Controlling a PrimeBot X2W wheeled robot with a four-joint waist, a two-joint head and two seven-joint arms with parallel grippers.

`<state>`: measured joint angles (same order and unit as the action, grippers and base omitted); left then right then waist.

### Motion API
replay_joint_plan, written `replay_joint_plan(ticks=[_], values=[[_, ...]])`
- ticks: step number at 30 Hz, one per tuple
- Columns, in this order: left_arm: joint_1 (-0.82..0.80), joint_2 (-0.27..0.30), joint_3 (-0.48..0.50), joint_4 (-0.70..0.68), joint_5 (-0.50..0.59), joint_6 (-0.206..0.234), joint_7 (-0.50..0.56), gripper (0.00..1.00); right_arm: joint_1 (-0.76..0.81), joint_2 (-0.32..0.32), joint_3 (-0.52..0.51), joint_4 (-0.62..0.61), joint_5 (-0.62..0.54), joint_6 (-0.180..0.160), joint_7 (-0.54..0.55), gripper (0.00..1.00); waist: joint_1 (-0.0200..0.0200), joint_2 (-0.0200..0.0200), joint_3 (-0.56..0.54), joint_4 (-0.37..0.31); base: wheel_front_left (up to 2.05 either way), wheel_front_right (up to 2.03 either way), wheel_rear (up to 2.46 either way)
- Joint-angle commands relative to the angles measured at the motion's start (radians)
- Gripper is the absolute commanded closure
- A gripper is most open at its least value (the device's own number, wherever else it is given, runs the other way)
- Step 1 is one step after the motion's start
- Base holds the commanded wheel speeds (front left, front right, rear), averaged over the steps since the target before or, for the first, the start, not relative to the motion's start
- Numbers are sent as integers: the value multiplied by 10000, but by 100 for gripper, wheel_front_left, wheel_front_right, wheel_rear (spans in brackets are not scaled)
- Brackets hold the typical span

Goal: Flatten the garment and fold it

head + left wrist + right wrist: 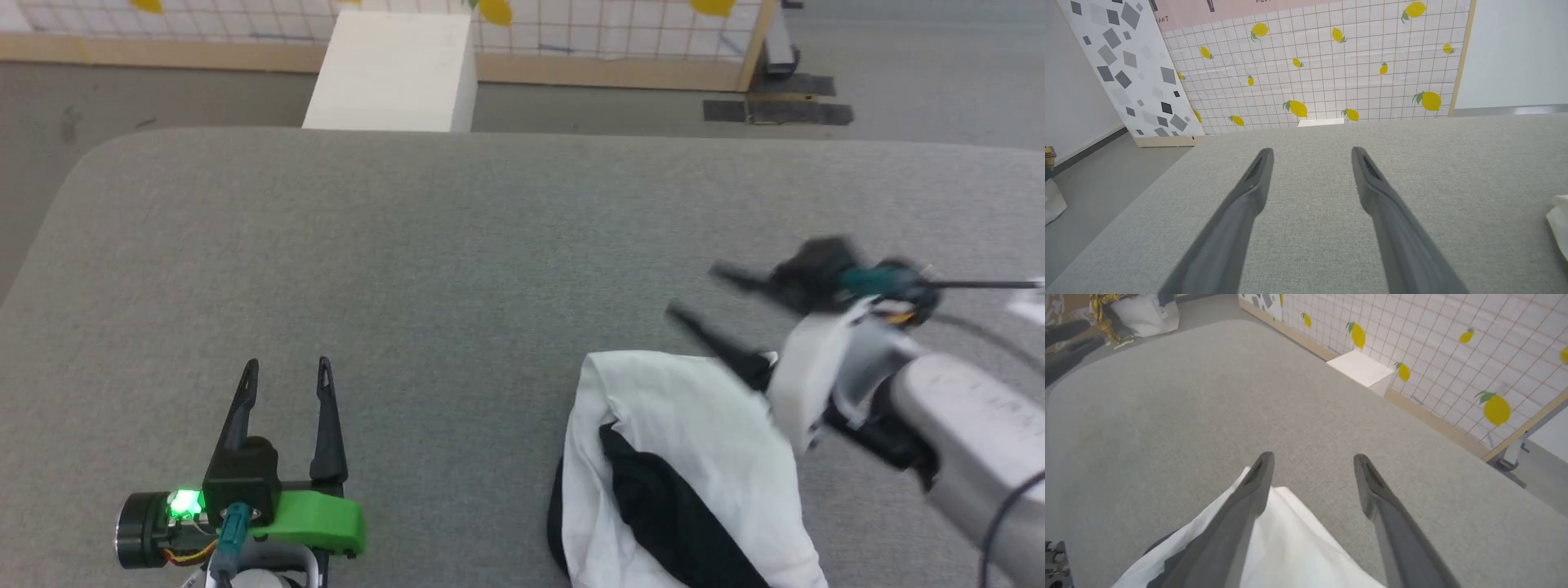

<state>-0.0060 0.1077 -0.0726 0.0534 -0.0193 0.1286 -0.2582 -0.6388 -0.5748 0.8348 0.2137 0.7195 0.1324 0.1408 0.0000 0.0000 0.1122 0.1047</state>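
My right gripper is spread wide and empty, right of centre, well above the garment — crumpled at lower right. My worry: pinching several layers, dragging the heap — my left gripper, open too, sits lower left.

A white cotton T-shirt with black sleeves lies crumpled in a loose heap on the grey fabric worktop, near its front right edge, black cloth showing between white folds.
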Motion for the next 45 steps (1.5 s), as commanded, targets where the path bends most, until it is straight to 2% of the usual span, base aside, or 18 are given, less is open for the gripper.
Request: replay_joint_plan(ticks=[1, 4, 9, 15, 19, 21, 22, 24, 27, 32, 39, 45], values=[[102, 68, 54, -42, -13, -30, -36, 0, 164, -53, -523, -70, -358, -17, -535, 0, 0, 0, -324, -400, 0, 0, 0], [126, 48, 91, -117, -11, -28, -36, 0, 742, 161, -2070, 10, -1001, -17, -1665, 0, 0, 0, -419, -589, 0, 0, 0], [159, 27, 122, -286, 7, -52, -36, 0, 2202, 1090, -4976, 155, -2567, -17, -3365, 0, 0, 0, -529, -829, 0, 0, 0], [273, -2, 255, -478, -60, -73, -36, 0, 4352, 2830, -7947, -679, -3794, -17, -3975, 0, 0, 0, -658, -954, 0, 0, 0], [411, -16, 391, -593, -89, -79, -36, 0, 5201, 3629, -8811, -1852, -4163, -17, -4017, 0, 0, 0, -672, -1022, 0, 0, 0], [457, -24, 436, -630, -88, -94, -36, 0, 5150, 3792, -9127, -2600, -4183, -17, -4021, 0, 0, 0, -660, -1026, 0, 0, 0], [468, -27, 459, -612, -73, -152, -36, 0, 4715, 3586, -9204, -2963, -4006, -17, -3993, 0, 0, 0, -666, -973, 0, 0, 0], [452, -47, 463, -587, -72, -177, -36, 0, 4234, 3292, -9181, -2996, -3839, -17, -3519, 0, 0, 0, -679, -900, 0, 0, 0], [440, -101, 398, -573, -62, -231, -36, 0, 3640, 2691, -8755, -2622, -3511, -17, -1830, 0, 0, 0, -645, -697, 0, 0, 0], [424, -179, 349, -514, -73, -279, -36, 0, 3117, 1357, -7092, -1738, -1982, -17, 2616, 0, 0, 0, -536, -402, 0, 0, 0], [209, -302, 311, -448, -104, -319, -36, 0, 3062, 54, -4986, -1296, 277, -17, 6295, 0, 0, 0, -112, -2, 0, 0, 0], [-138, -379, 322, -384, -141, -344, -36, 0, 3211, 247, -3907, -299, 1131, -17, 7058, 0, 0, 0, 367, 199, 0, 0, 0]])
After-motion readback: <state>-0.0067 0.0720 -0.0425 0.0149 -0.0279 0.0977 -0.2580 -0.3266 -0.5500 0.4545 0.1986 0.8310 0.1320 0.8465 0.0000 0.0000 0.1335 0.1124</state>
